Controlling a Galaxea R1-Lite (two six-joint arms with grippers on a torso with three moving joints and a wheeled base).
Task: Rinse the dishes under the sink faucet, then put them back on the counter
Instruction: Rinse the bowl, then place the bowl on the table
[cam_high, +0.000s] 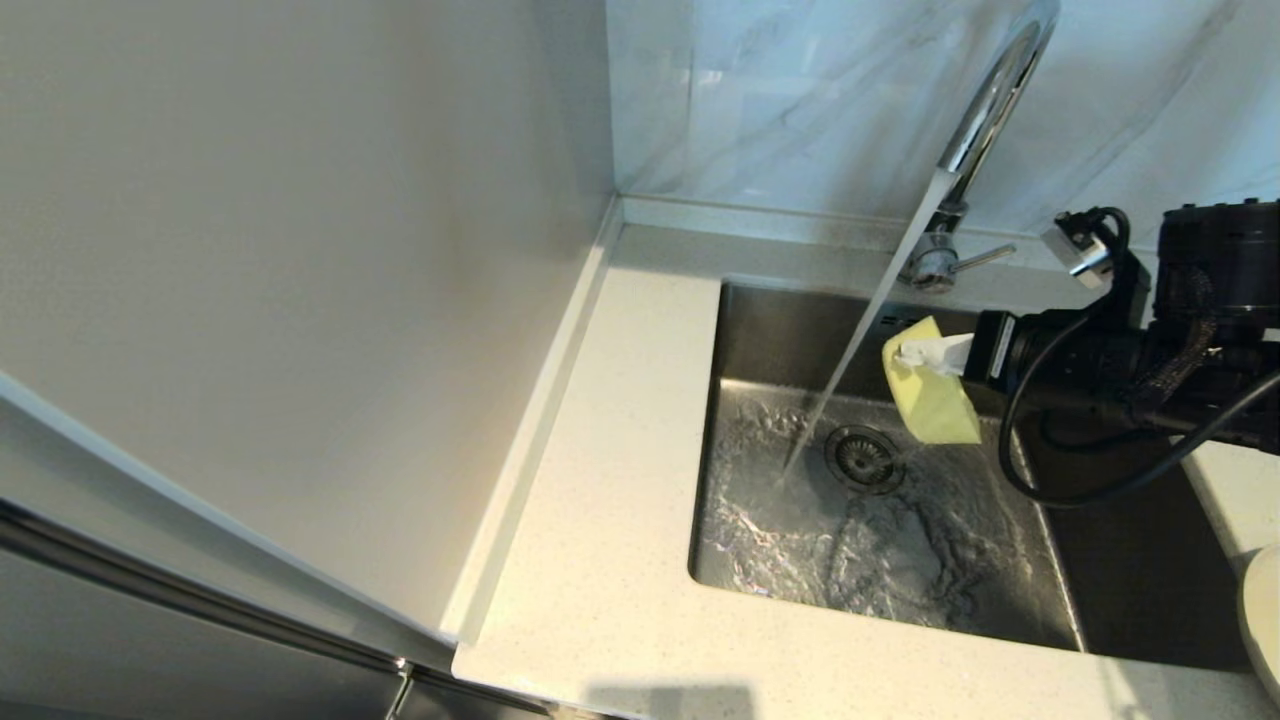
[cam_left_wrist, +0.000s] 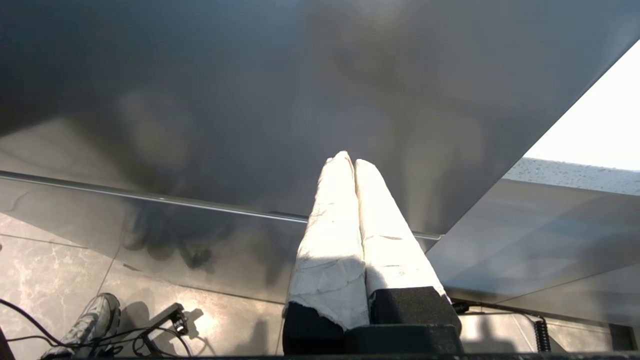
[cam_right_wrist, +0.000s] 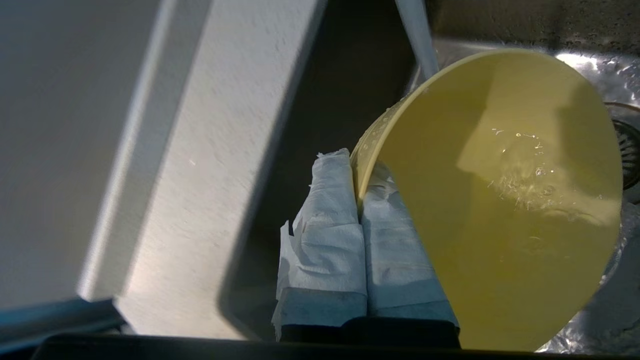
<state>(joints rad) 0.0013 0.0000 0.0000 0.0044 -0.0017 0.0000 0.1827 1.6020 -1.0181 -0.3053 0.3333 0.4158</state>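
My right gripper (cam_high: 925, 352) is shut on the rim of the pale-yellow bowl (cam_high: 932, 398), holding it tilted over the steel sink basin (cam_high: 800, 520), just right of the water stream. In the right wrist view the bowl (cam_right_wrist: 505, 200) shows its wet inside, with the rim pinched between the paper-wrapped fingers (cam_right_wrist: 330, 220). The chrome gooseneck faucet (cam_high: 985, 110) runs; its stream falls beside the drain (cam_high: 863, 458). A curved off-white edge, maybe the plate (cam_high: 1262, 610), shows at the far right. The chopsticks are out of view. My left gripper (cam_left_wrist: 348, 162) is shut and empty, down by the cabinet front.
The speckled counter (cam_high: 600, 480) lies left of and in front of the basin, with a raised back edge. A tall white panel (cam_high: 300, 250) stands along the left. Water sheets across the basin floor. The faucet lever (cam_high: 985, 258) points right, near my right arm.
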